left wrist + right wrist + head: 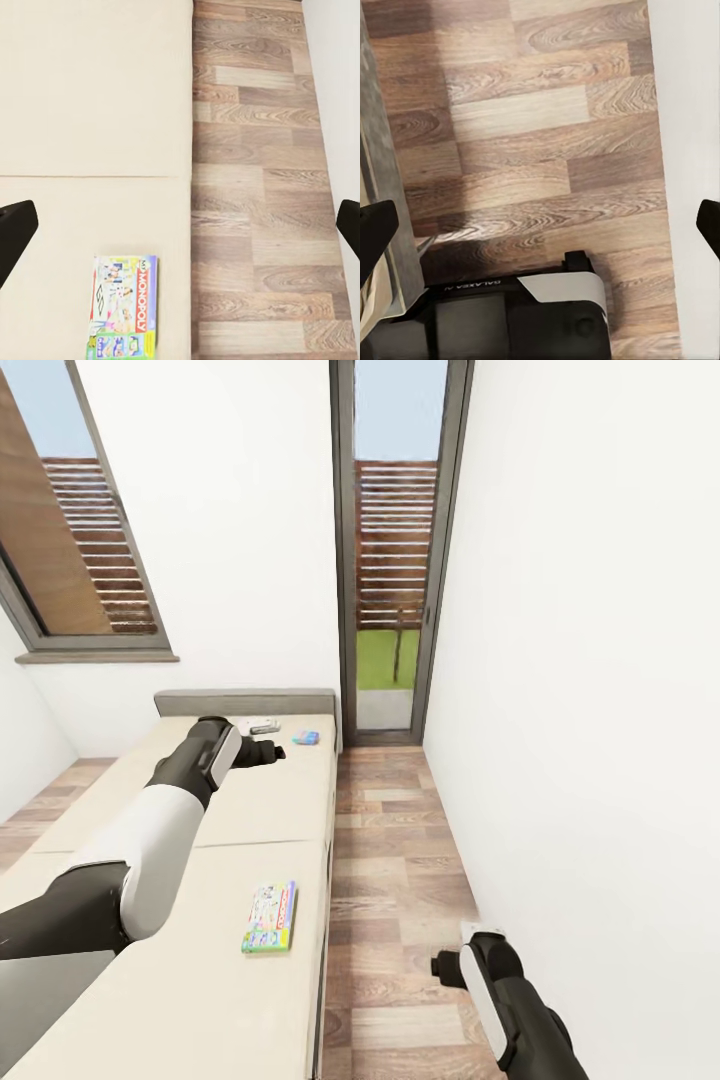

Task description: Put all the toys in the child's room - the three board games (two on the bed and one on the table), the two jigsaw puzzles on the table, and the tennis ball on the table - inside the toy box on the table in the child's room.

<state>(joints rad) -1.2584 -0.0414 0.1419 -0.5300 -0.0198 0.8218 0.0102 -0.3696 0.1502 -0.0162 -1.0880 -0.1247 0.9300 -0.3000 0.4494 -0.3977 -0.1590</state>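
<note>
Both pincers stand spread with nothing between their fingers. In the left wrist view the left pincer (pixel 180 225) shows only as two dark fingertips (pixel 16 236) at opposite edges of the picture, far apart, looking down on the bed (pixel 90 112). The right pincer (pixel 540 225) shows the same way in its own wrist view, dark tips wide apart over the wood-plank floor (pixel 540 135), with part of the robot's dark base (pixel 510 319) beneath it.

From the head view, the left arm (pixel 150 830) reaches out over the bed toward the grey headboard (pixel 245 702). The right arm (pixel 500 990) hangs low over the floor, in the strip between the bed and the white wall (pixel 590 710).

A green-topped board game (pixel 270 917) lies flat on the bed's nearer mattress section, close to the edge that faces the floor. A second, light blue board game (pixel 305 738) lies on the farther section, near the headboard and also close to that floor-side edge. Another small pale object (pixel 262 726) sits just beside the headboard, too small to identify.

Beyond the headboard stands a tall grey-framed window (pixel 395 550).
</note>
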